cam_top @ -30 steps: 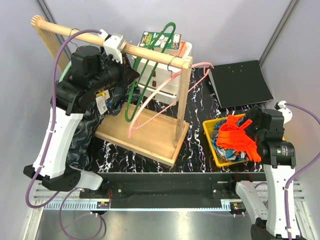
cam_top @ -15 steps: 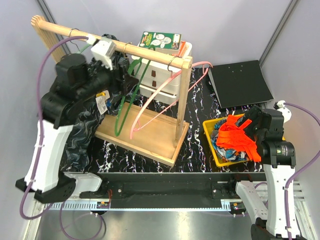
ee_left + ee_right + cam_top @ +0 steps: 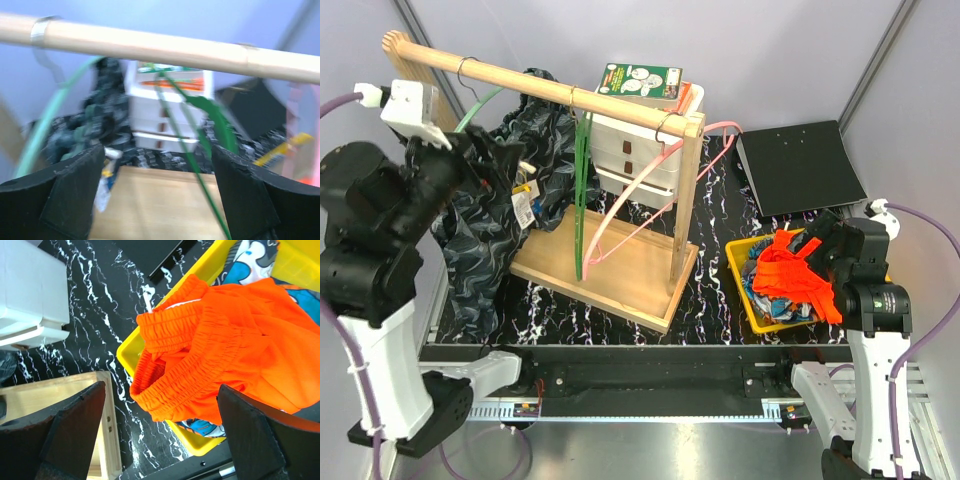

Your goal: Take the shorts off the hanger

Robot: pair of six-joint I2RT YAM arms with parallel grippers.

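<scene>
A light green hanger hangs before the spread left claw (image 3: 157, 155); hard pulling could tip the wooden rack (image 3: 620, 270).

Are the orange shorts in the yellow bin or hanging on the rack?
In. The orange shorts lie crumpled inside the yellow bin, on top of blue patterned cloth.

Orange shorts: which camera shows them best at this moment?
Right wrist view. The orange shorts fill much of it, elastic waistband sharp, draped over the yellow bin atop a blue patterned pair. Top external shows them small, far right. Left wrist is motion-blurred, showing at most an orange smear at its right edge.
</scene>
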